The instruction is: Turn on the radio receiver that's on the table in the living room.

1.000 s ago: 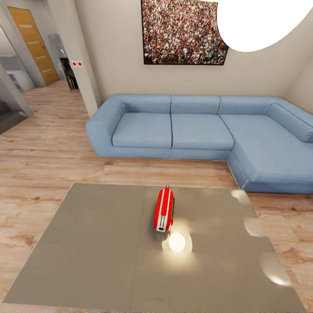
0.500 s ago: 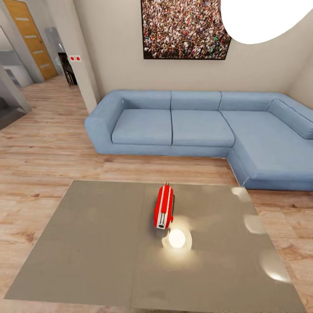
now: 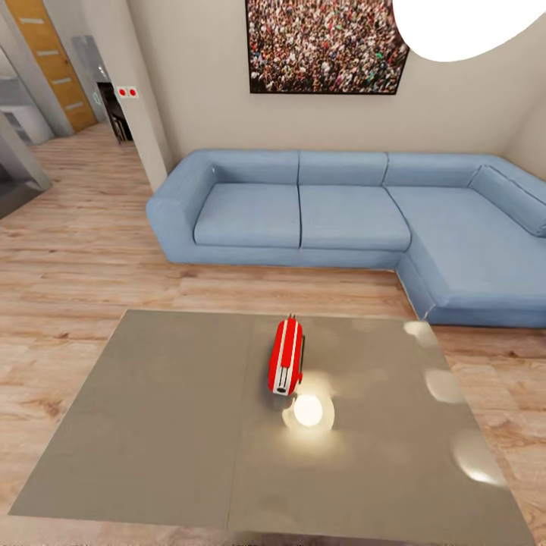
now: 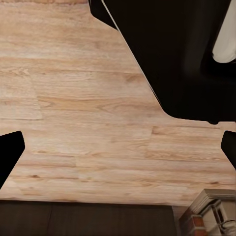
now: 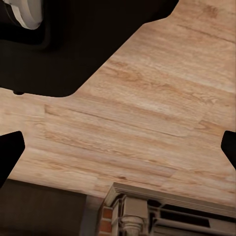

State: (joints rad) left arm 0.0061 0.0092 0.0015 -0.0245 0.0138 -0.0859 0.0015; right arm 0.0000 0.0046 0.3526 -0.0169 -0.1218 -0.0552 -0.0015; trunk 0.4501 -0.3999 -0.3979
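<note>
The red radio receiver [image 3: 286, 367] with white bands lies on the glossy grey-brown table [image 3: 152, 425], a little right of its middle, one short end turned towards me. A lamp's bright reflection [image 3: 308, 410] shines on the tabletop just in front of it. In the left wrist view my left gripper [image 4: 118, 152] is open, its dark fingertips [image 4: 10, 155] far apart over wood floor. My right gripper [image 5: 118, 152] in the right wrist view is open the same way, nothing between its fingertips [image 5: 10, 150].
A blue L-shaped sofa [image 3: 341, 220] stands behind the table, under a crowd picture [image 3: 322, 45] and a white dome lamp [image 3: 462, 23]. A pillar [image 3: 136, 114] and a hallway lie at far left. Both wrist views show the robot's dark base [image 4: 182, 59] and a white moulded brick structure [image 5: 147, 211].
The whole head picture has slid slightly: the camera has tilted a little downward. The radio stays in the same spot on the table.
</note>
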